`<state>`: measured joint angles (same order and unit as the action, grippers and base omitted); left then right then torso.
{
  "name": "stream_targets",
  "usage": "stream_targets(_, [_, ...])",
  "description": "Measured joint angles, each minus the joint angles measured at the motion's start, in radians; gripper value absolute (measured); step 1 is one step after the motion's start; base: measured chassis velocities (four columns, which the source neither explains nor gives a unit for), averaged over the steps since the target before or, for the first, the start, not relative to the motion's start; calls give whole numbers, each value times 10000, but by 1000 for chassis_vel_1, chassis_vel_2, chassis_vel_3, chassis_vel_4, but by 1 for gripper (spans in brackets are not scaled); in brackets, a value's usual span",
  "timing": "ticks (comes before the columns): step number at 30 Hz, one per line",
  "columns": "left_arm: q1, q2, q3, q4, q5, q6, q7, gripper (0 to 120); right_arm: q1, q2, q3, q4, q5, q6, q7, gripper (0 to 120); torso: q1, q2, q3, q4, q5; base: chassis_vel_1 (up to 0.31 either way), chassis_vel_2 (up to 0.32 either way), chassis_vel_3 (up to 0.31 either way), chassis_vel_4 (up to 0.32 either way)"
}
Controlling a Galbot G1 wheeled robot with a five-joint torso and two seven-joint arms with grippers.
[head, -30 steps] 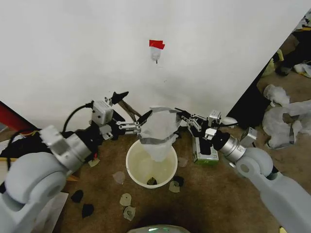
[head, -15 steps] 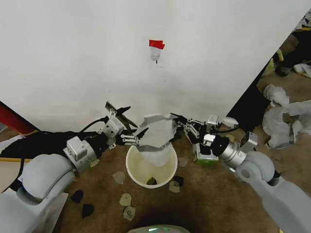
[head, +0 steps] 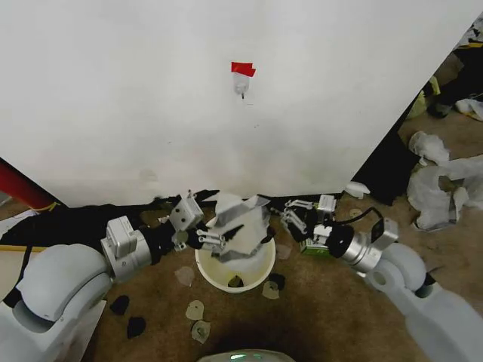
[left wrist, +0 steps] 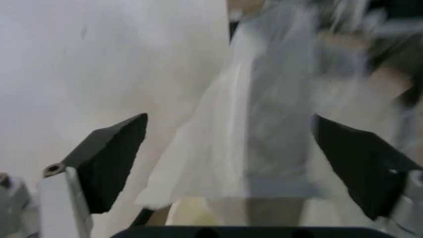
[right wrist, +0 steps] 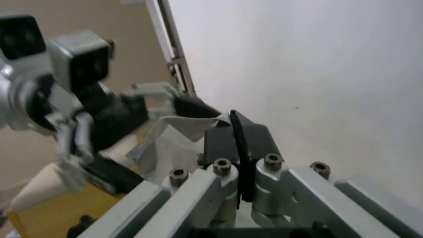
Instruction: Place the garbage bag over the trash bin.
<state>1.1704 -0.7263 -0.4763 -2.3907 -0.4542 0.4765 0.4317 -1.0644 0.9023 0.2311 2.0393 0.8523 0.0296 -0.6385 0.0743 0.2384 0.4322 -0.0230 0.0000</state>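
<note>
Two grippers are at our garbage bag just above the trash bin: our left gripper, jaws spread beside the bag, and our right gripper, clamped on its far edge by the wall.

A plain white wall fills the view from 9 to 1 o'clock, with a red tag stuck near 12. Brown floor spreads below, scattered with scraps. Heaps of white plastic sheeting lie at 3 o'clock.
</note>
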Motion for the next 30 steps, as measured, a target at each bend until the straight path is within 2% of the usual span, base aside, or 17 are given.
stream_targets(1, [0, 0, 0, 0, 0, 0, 0, 94, 0, 0, 0, 0, 0, 0, 0, 0, 0, 0, 0, 0, 0, 0, 0, 0, 0])
stream_targets(4, [110, 12, -47, 100, 392, 945, -169, 84, 237, 307, -288, -124, 91, 136, 8, 0, 0, 0, 0, 0, -2, 0, 0, 0, 0])
stream_targets(7, [215, 3, -250, 154, 369, 1733, -361, 69, 365, 552, -440, -339, 116, 297, 8, 0, 0, 0, 0, 1, -2, 0, 0, 0, 0])
stream_targets(8, [215, 3, -250, 154, 369, 1733, -361, 69, 365, 552, -440, -339, 116, 297, 8, 0, 0, 0, 0, 1, -2, 0, 0, 0, 0])
stream_targets(14, [267, 204, -536, 228, 201, 2194, -478, 46, 37, 636, -92, -641, 118, 492, -603, 0, 0, 0, 0, 0, -2, 0, 0, 0, 0])
stream_targets(15, [267, 204, -536, 228, 201, 2194, -478, 46, 37, 636, -92, -641, 118, 492, -603, 0, 0, 0, 0, 0, -2, 0, 0, 0, 0])
stream_targets(21, [141, 658, -623, 211, -49, 2478, -453, 20, -621, 415, 1071, -615, 1104, -21, -2124, 0, 0, 0, 0, -1, -2, 0, 0, 0, 0])
stream_targets(25, [77, 748, -644, 146, -176, 2589, -462, 12, -772, 328, 1416, -667, 1142, -177, -2783, 0, 0, 0, 0, 0, -1, 0, 0, 0, 0])
stream_targets(26, [57, 834, -675, 81, -271, 2617, -467, 3, -878, 255, 1643, -716, 1145, -302, -3196, 0, 0, 0, 0, -1, 0, 0, 0, 0, 0])
stream_targets(30, [147, 1241, -792, -200, -558, 2632, -449, 0, -1136, 93, 2104, -991, 960, -613, -4475, 0, 0, 0, 0, -1, 0, 0, 0, 0, 0])
